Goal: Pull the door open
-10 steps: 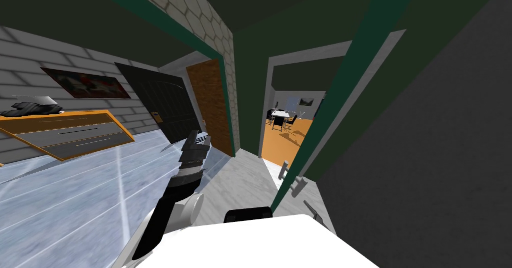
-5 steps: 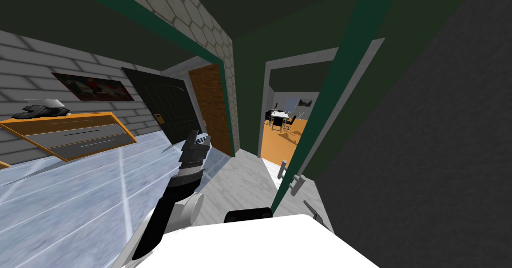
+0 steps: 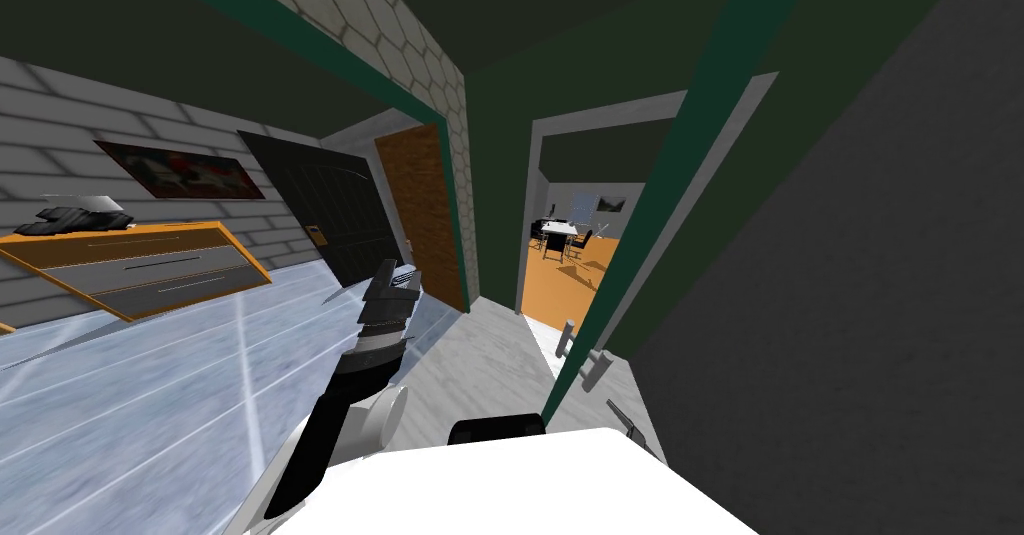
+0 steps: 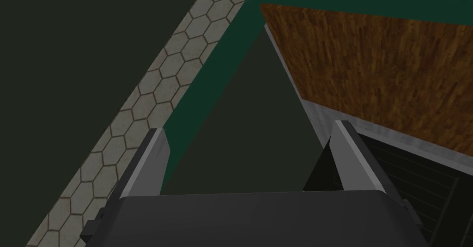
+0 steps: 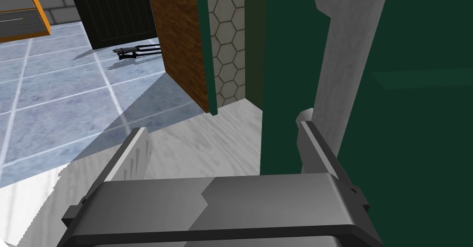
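The right end effector [image 5: 226, 154] stands wide with nothing gripped. Just past it rises the green edge of the door [image 5: 286, 73], close by one finger; I cannot tell whether they touch. The door stands open, edge-on to the head view, and a grey handle [image 3: 597, 369] juts from it low down. The left end effector [image 4: 249, 161], also wide and empty, is raised over the blue tiled floor [image 3: 150, 379]. Farther off, a brown door [image 3: 420, 209] stands ajar beside a black door [image 3: 320, 209]. An orange-framed dresser [image 3: 150, 259] stands at the left wall, drawers shut, with dark things [image 3: 80, 217] on top. Farthest, through the doorway, is a table [image 3: 560, 229] with chairs.
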Robot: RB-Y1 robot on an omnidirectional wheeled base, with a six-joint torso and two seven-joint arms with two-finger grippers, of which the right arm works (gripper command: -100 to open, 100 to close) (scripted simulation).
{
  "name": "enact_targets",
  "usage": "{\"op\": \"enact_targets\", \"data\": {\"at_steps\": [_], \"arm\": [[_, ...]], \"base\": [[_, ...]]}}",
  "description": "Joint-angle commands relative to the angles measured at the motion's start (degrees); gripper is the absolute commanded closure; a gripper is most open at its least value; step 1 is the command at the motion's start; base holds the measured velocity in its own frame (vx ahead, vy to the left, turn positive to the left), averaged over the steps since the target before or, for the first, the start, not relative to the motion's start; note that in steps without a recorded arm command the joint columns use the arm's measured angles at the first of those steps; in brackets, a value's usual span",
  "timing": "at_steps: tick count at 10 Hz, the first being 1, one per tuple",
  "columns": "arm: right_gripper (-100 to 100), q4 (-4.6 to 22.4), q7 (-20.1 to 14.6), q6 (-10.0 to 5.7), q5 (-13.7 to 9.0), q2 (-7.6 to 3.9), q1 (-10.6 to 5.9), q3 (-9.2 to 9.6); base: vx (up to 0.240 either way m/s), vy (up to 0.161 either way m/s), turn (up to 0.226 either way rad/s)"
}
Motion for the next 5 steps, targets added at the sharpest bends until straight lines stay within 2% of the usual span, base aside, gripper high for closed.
{"op": "enact_targets", "data": {"at_steps": [1, 2, 3, 4, 5], "arm": [[-100, -0.02, 0.00, 0.01, 0.00, -0.01, 0.01, 0.00], [-100, -0.02, 0.00, 0.01, 0.00, -0.01, 0.01, 0.00], [-100, 0.28, -0.02, 0.97, 0.15, 0.08, -0.20, 0.07], [-100, 0.28, -0.02, 0.97, 0.15, 0.08, -0.20, 0.07], [-100, 0.59, -0.02, 1.62, 0.27, 0.16, -0.40, 0.13]], "base": [[0.012, 0.004, 0.021], [-0.007, -0.001, -0.024], [0.076, 0.061, -0.072], [0.127, 0.079, -0.041], [0.098, 0.072, -0.047]]}}
